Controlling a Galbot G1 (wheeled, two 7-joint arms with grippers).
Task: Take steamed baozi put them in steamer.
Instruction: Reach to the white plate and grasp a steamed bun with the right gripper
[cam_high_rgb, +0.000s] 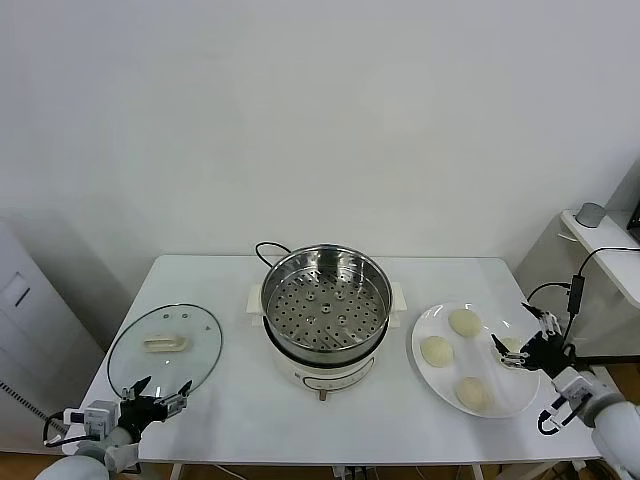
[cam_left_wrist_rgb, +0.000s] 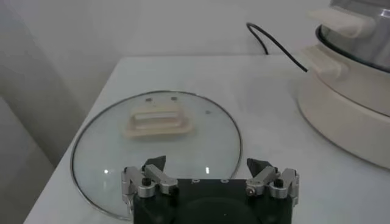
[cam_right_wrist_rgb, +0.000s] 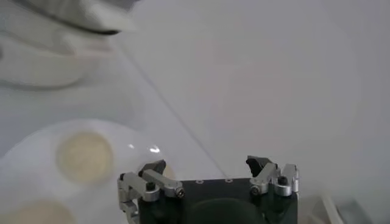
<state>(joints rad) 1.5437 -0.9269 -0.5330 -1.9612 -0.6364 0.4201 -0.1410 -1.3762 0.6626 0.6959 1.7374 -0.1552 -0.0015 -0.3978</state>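
Reaching for the first bun is the step in hand, judged from an empty steamer tray and a full plate. Nearest the robot, the left gripper (cam_high_rgb: 157, 401) hangs over the near left corner of the table (cam_high_rgb: 220, 420), its fingers spread wide and holding nothing, just at the near rim of the glass lid (cam_high_rgb: 165, 345), which lies flat with its cream handle up. This arm appears idle and is best left there.

On the near right, the right gripper (cam_high_rgb: 521, 342) hovers at the right edge of the white plate (cam_high_rgb: 428, 372), fingers likewise wide apart and empty. Four steamed baozi lie on that plate: the near bun (cam_high_rgb: 473, 393), the left bun (cam_high_rgb: 437, 351), the far bun (cam_high_rgb: 465, 322), and a fourth bun (cam_high_rgb: 513, 346) partly hidden behind the gripper. They lie near one another but apart, so the fingers can straddle one alone.

In the middle of the table stands the steamer (cam_high_rgb: 326, 310), lid off, its perforated tray bare; its black cord (cam_high_rgb: 268, 249) loops off at the far left.

A good approach, as a judgement: centre the open fingers over one bun, descend until they flank its widest part, and close gently, since the dough should dent easily. Lift clear of the steamer's steel rim before crossing left, and set the bun toward one side of the tray, leaving room for the other three.
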